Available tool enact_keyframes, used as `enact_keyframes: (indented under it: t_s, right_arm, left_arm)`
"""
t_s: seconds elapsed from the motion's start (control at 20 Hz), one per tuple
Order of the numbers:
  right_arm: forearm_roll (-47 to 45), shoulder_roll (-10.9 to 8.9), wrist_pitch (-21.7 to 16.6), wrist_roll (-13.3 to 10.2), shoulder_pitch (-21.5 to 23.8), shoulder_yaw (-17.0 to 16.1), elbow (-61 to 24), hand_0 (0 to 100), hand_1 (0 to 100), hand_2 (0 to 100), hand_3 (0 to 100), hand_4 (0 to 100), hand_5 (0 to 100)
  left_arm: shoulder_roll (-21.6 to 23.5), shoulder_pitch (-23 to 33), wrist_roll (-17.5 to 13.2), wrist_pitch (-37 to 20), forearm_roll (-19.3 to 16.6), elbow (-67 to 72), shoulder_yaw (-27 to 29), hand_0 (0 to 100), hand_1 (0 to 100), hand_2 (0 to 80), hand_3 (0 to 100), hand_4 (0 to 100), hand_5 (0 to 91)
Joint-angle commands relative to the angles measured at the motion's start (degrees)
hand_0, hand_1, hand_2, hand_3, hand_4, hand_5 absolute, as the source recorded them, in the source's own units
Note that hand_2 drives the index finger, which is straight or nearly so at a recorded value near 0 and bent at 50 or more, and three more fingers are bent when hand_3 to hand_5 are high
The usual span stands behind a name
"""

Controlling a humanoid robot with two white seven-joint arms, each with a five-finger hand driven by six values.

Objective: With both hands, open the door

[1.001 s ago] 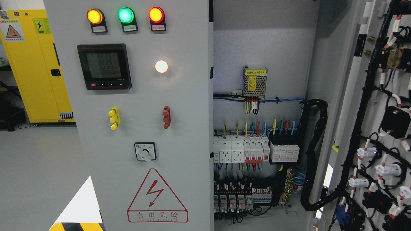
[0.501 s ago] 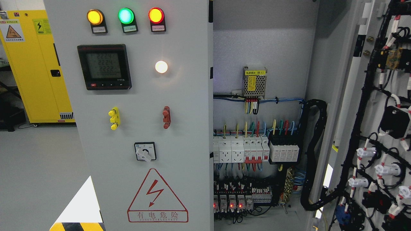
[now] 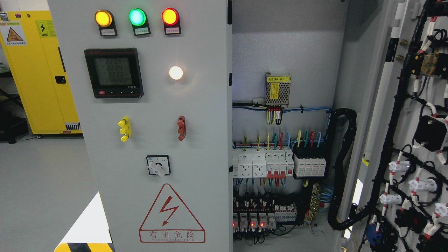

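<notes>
A grey electrical cabinet fills the head view. Its left door (image 3: 196, 115) stands shut, carrying three lit lamps (image 3: 137, 17), a black meter (image 3: 113, 72), a white lamp (image 3: 175, 72), a rotary switch (image 3: 158, 165) and a red hazard triangle (image 3: 170, 213). The right door (image 3: 406, 115) is swung wide open at the right, its inner side covered with black cable looms and white connectors. Between them the cabinet interior (image 3: 283, 45) shows a power supply (image 3: 278, 89) and rows of breakers (image 3: 262, 162). Neither hand nor arm shows anywhere.
A yellow cabinet (image 3: 38, 73) stands at the back left on the grey floor (image 3: 42, 189). A black cable chain (image 3: 344, 168) loops from the interior toward the open door. A white and striped yellow-black shape (image 3: 85, 231) sits at the lower left.
The open right door's inner side shifted very slightly; the meter digits and small red relay lights flickered. Nothing else in view moved; my right hand rose out of view.
</notes>
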Motion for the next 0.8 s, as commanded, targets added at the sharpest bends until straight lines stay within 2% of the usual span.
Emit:
enact_keyframes:
  t_s: [0.0,0.15,0.3,0.45,0.5,0.65,0.75]
  right_arm:
    - [0.2,-1.12,-0.9,0.2,-6.9,9.0,-20.2,22,6,0,0,0,0]
    - [0.2,-0.51,-2.8,-0.1,-14.4,11.7,-20.2,22,6,0,0,0,0]
    - [0.3,3.7,-2.3,-0.2,-21.4,15.0,-20.1,22,6,0,0,0,0]
    - [0.5,8.01,-1.6,-0.5,-26.0,17.2,-20.0,22,6,0,0,0,0]
    - [0.9,9.5,-0.1,-0.8,-27.9,17.2,-20.0,22,6,0,0,0,0]
    - [1.5,13.11,7.8,-2.8,-33.2,15.8,-19.9,22,6,0,0,0,0]
    - [1.5,16.35,10.7,-4.2,-36.8,13.8,-18.9,22,6,0,0,0,0]
  left_arm:
    - [-0.5,0.0,0.2,0.0,-0.3,-1.5,-0.1,32,14,0.0,0,0,0.0]
    - [-0.7,0.0,0.2,0.0,-0.3,-1.5,-0.1,32,14,0.0,0,0,0.0]
    - [-0.9,-0.2,0.2,0.1,-0.3,-1.5,-0.1,33,15,0.0,0,0,0.0]
    - [-1.8,-0.3,0.2,0.0,0.0,-1.7,0.0,33,15,0.0,0,0,0.0]
    - [-1.7,-0.4,0.2,0.0,0.2,-1.7,0.0,33,15,0.0,0,0,0.0]
    - [-1.5,-0.7,-0.1,0.4,0.4,-1.8,0.1,33,15,0.0,0,0,0.0]
    - [-1.8,-1.6,0.1,0.4,0.1,-1.8,0.0,33,15,0.0,0,0,0.0]
